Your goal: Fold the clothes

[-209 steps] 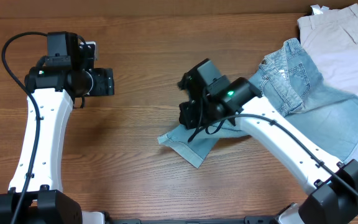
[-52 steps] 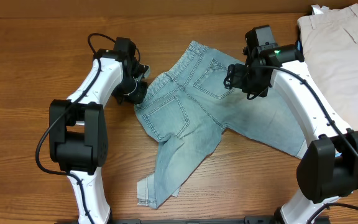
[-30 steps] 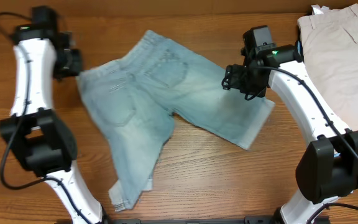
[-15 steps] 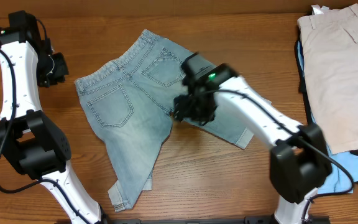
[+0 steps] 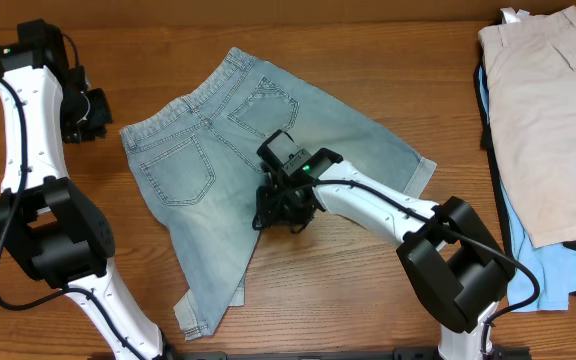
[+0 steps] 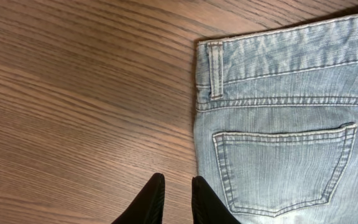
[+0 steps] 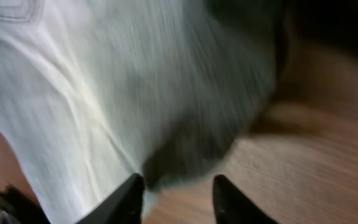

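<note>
Two-handed from here: close the spread right gripper (image 7: 178, 185) deep over the denim shorts (image 5: 208, 165) at the crotch. Bring the empty, nearly pressed-together left gripper (image 6: 176, 196) onto the waistband (image 6: 278, 68) corner.

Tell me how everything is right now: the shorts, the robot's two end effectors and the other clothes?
Denim shorts: spread flat, back pockets up, not folded yet.
Left end effector: nearly shut, empty, beside the shorts' waistband.
Right end effector: open, at the shorts' crotch edge; view blurred.
Beige trousers: lying on top of the pile at the right.
Bright blue garment: mostly hidden under the trousers.
</note>
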